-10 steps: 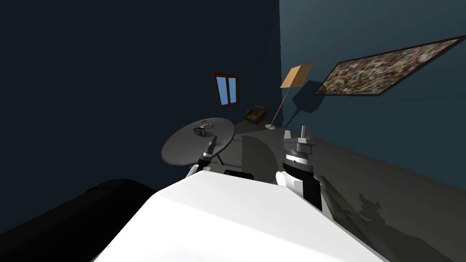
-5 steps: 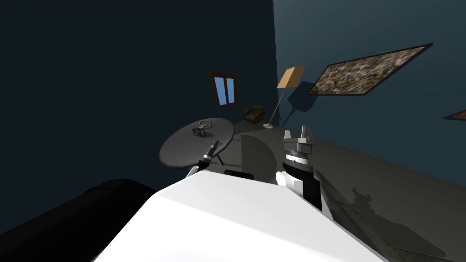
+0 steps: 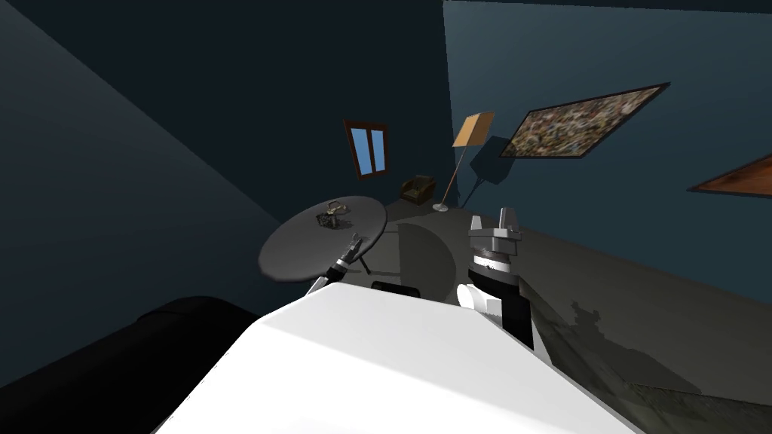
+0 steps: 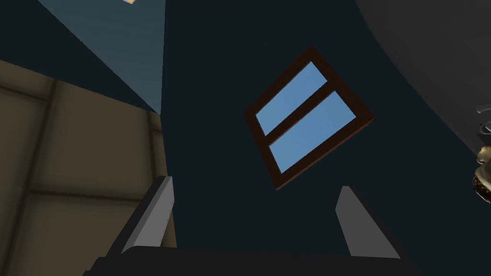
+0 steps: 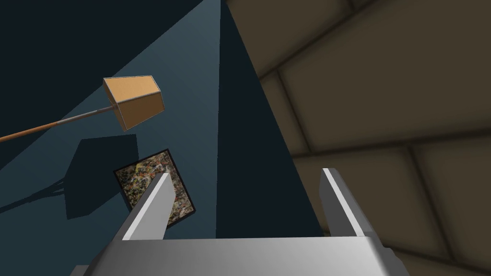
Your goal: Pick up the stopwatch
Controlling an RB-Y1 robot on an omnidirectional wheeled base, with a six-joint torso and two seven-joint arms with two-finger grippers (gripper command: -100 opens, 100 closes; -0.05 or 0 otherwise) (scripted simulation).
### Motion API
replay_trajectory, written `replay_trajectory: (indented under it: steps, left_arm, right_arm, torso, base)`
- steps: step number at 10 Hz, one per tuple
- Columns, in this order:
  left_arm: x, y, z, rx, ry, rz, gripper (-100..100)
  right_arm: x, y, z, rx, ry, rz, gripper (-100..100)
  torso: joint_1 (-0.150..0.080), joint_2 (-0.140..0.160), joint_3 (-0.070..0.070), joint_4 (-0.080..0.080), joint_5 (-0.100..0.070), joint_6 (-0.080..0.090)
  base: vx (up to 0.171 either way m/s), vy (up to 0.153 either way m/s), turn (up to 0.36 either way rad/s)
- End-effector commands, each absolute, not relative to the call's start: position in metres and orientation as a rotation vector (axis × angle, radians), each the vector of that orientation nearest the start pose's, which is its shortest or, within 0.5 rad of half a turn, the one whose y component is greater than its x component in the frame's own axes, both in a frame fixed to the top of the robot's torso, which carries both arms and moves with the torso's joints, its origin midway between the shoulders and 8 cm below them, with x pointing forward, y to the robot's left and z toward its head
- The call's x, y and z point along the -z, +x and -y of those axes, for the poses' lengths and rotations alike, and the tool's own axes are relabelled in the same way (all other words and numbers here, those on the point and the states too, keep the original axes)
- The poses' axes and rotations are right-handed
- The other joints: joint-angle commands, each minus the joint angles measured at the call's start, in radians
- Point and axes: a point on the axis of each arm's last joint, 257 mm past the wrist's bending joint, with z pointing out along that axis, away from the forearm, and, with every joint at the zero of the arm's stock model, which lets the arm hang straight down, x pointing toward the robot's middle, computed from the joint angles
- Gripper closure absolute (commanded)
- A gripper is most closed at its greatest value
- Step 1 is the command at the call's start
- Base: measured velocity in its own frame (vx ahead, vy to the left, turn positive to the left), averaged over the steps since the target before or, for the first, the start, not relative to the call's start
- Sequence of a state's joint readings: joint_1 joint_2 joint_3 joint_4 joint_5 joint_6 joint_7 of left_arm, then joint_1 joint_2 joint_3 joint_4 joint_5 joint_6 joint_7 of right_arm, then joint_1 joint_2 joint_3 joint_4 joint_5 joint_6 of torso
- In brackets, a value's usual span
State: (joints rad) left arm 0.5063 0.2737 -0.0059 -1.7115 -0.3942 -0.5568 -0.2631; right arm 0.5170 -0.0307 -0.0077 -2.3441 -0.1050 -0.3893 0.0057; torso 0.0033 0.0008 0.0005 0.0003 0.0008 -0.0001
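Stopwatch (image 3: 332, 212) reads as part of a small brassy-and-dark cluster on the far half of the round dark table (image 3: 298, 256). I cannot tell which piece is the watch. The cluster lies bare on the tabletop, in no tray or box that I can make out.

By the table's near right edge hangs the left gripper (image 3: 352, 246), well short of the cluster. Its fingers (image 4: 153, 215) are spread apart with nothing between them. A brassy object (image 4: 483, 167) at the side of that hand's view, outside one finger, is likely the same cluster, so the hand is not aimed at it. Farther right, the right gripper (image 3: 494, 223) stands raised off the table, its fingers released and empty too.

As I judge it, the step in hand is the approach, and the grasp is not yet begun. The next move calls for carrying the left hand farther and leftward over the table. It then has to turn until the cluster lies between the fingers, and lower.
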Motion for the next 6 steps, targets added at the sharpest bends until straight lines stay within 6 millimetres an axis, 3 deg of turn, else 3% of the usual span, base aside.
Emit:
replay_trajectory:
  steps: [1, 6]
  left_arm:
    - [0.283, 0.370, -0.288, 0.636, -0.309, -1.556, -100]
    - [0.355, 0.355, -0.340, 0.429, -0.214, -1.774, -100]
  right_arm:
    - [-0.027, 0.347, 0.291, -1.342, 0.747, -0.620, 0]
    - [-0.027, 0.347, 0.291, -1.341, 0.747, -0.620, 0]
  torso:
    - [0.000, 0.000, 0.000, 0.000, 0.000, 0.000]
    - [0.001, -0.002, -0.001, 0.000, 0.000, 0.000]
  base:
    - [-0.019, 0.055, -0.126]
    - [0.003, 0.052, -0.109]
